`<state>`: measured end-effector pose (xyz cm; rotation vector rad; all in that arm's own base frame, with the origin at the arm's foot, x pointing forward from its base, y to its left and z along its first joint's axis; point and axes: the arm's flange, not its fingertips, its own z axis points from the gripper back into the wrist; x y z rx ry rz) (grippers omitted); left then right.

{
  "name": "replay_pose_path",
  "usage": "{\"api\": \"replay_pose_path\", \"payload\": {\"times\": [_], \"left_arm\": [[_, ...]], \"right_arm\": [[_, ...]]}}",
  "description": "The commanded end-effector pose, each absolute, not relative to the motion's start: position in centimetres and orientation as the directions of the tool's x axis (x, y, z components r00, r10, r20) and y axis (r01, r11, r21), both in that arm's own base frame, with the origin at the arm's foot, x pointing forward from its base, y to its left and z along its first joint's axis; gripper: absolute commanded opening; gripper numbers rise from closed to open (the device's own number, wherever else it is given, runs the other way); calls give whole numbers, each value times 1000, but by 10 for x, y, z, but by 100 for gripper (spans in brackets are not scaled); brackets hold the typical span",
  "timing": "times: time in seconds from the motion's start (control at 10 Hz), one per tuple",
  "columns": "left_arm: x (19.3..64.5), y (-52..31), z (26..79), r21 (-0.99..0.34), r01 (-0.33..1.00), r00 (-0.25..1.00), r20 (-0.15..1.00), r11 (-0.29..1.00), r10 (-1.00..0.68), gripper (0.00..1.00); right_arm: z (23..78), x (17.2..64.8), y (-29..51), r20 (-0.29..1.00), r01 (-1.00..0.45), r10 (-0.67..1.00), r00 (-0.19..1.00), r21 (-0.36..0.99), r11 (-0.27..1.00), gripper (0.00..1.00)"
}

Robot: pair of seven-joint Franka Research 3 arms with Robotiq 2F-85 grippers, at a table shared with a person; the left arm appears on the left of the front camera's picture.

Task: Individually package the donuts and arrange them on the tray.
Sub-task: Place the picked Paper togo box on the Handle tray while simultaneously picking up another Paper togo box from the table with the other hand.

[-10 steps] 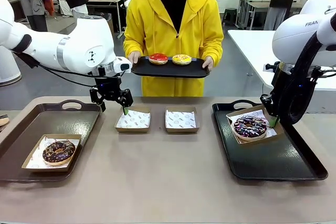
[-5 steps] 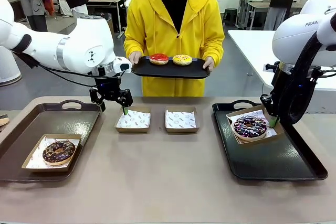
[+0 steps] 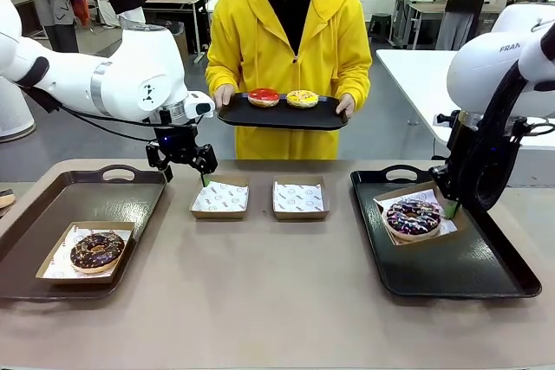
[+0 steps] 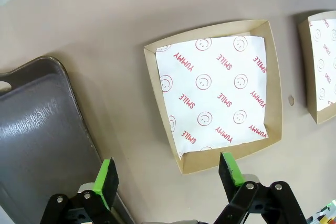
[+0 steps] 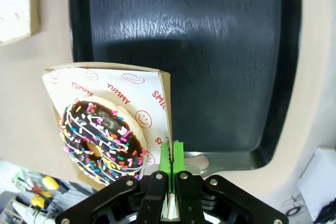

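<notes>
My right gripper [image 3: 449, 207] [image 5: 171, 162] is shut on the rim of a paper-lined cardboard box [image 5: 164, 95]. The box carries the dark donut with coloured sprinkles [image 3: 413, 216] [image 5: 101, 139], low over the right tray [image 3: 468, 276] [image 5: 210, 51]. My left gripper [image 3: 185, 174] [image 4: 168, 176] hangs open above the near edge of an unfilled box [image 3: 219, 198] [image 4: 220, 93]. A chocolate donut [image 3: 96, 249] lies in its box on the left tray [image 3: 52, 192] [image 4: 37, 129]. The person holds a black tray [image 3: 234, 113] with a red donut [image 3: 263, 97] and a yellow donut [image 3: 301, 98].
A second unfilled box [image 3: 299, 198] [image 4: 323, 66] sits mid-table beside the first. The near half of the right tray is bare, as is most of the left tray. The front of the table is bare.
My right gripper has lowered the box with the sprinkled donut a little toward the right tray. The left gripper has barely shifted.
</notes>
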<state>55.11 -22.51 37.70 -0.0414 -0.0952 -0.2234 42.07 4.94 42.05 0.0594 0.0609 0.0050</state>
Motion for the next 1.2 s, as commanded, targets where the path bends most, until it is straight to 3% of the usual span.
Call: {"api": "replay_pose_path", "payload": {"times": [0.0, 1.1], "left_arm": [[561, -227, 371, -20, 213, 972, 109, 977, -209, 100], [592, -242, 353, -10, 191, 980, 56, 982, -190, 100]], "right_arm": [[406, 415, 50, -52, 23, -22, 998, 17, 1000, 1], [355, 418, 49, -59, 77, -79, 995, -30, 997, 1]]}}
